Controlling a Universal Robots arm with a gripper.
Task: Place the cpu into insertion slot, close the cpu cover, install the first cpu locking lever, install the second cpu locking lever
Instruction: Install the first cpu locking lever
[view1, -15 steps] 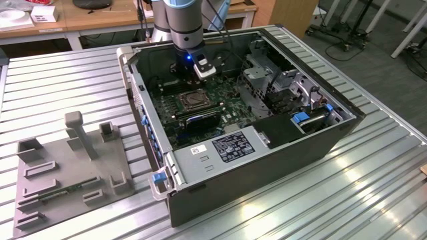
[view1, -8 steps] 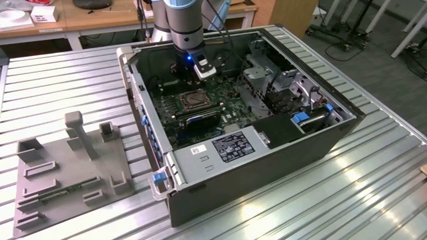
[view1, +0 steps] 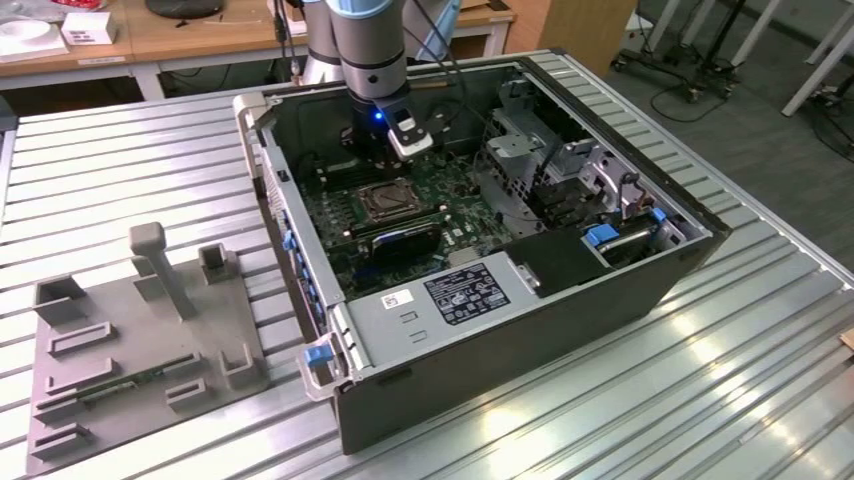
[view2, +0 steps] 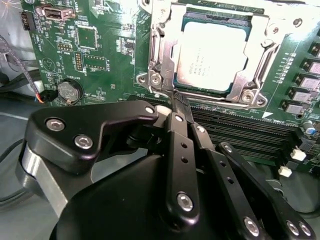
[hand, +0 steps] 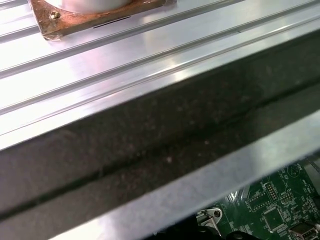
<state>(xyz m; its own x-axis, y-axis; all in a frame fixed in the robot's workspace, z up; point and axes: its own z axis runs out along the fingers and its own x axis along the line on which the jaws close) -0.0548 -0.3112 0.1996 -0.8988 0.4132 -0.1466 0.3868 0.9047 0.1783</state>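
In the exterior view we see the arm reaching down into the open computer case on the ribbed counter, its gripper just above the insertion slot on the motherboard. In the second wrist view the cpu sits in the slot with the cpu cover closed around it; the jaws look narrow, nearly together, holding nothing, tips beside the cover's edge. In the first wrist view we see the case wall and a strip of green board.
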